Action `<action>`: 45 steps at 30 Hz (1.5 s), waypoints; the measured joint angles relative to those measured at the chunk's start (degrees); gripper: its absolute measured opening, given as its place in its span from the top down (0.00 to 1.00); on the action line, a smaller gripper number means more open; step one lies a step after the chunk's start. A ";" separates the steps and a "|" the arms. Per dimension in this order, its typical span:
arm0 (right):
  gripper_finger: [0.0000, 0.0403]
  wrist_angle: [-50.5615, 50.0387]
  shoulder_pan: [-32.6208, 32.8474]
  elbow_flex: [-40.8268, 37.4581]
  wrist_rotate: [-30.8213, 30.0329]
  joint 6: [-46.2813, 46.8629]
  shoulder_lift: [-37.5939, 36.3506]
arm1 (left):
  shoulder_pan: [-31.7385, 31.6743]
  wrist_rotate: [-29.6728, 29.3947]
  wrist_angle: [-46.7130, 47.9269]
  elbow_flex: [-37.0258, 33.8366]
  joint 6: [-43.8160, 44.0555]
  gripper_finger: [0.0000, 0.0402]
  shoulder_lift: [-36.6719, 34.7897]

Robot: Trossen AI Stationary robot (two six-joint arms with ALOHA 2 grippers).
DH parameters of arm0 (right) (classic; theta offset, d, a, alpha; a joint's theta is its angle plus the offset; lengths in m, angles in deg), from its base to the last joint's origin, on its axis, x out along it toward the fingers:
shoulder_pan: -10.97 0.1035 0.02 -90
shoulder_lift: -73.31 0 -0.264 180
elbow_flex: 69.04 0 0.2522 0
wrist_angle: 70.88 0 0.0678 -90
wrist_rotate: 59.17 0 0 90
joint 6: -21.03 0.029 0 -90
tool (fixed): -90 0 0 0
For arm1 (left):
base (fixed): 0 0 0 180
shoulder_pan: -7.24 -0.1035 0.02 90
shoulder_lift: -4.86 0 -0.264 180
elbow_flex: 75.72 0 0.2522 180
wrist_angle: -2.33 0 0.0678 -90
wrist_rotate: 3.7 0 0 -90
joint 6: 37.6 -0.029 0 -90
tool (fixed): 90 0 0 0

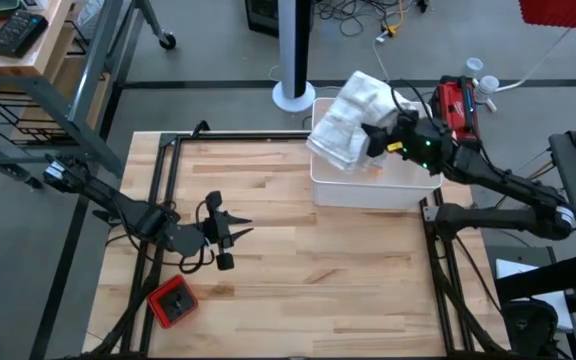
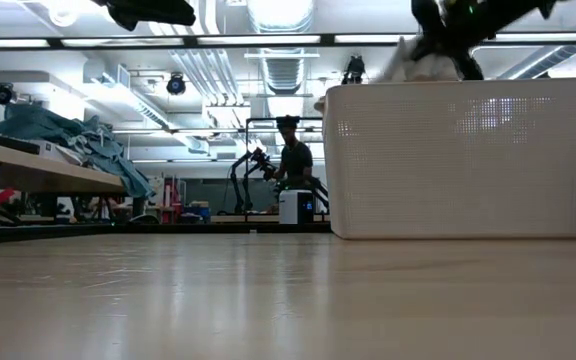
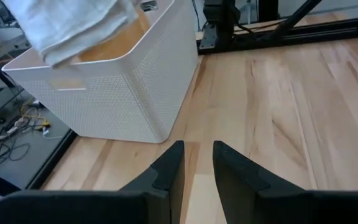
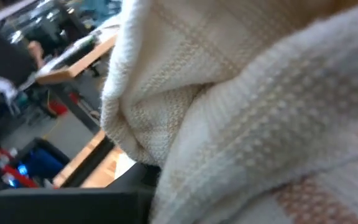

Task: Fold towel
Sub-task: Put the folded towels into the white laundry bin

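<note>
Hanging soft and limp, towel (image 1: pixel 351 118) apparently pinched in right gripper (image 1: pixel 380 138) at upper right, left gripper (image 1: pixel 230 232) idling narrowly parted.

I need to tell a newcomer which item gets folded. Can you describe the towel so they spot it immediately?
Find the white perforated bin at the wooden table's far edge. Above it the right claw holds up the towel: a bunched cream waffle-weave cloth with faint tan stripes, the only soft thing there.

Grey floor (image 1: pixel 218 60); ceiling strip lights (image 2: pixel 268 41); cluttered bench (image 2: pixel 28 165).
</note>
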 joint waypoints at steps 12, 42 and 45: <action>0.79 -1.29 -5.44 -9.03 3.25 18.37 -2.10 | -0.31 -0.04 -0.31 -0.02 -0.03 0.81 0.02; 0.16 -13.55 -9.58 -2.41 9.27 19.51 8.26 | -0.33 -0.07 -0.07 -0.13 -0.42 0.81 0.11; 0.14 -18.45 -9.58 0.94 9.25 17.99 8.19 | -0.33 -0.07 -0.09 -0.13 -0.35 0.81 0.11</action>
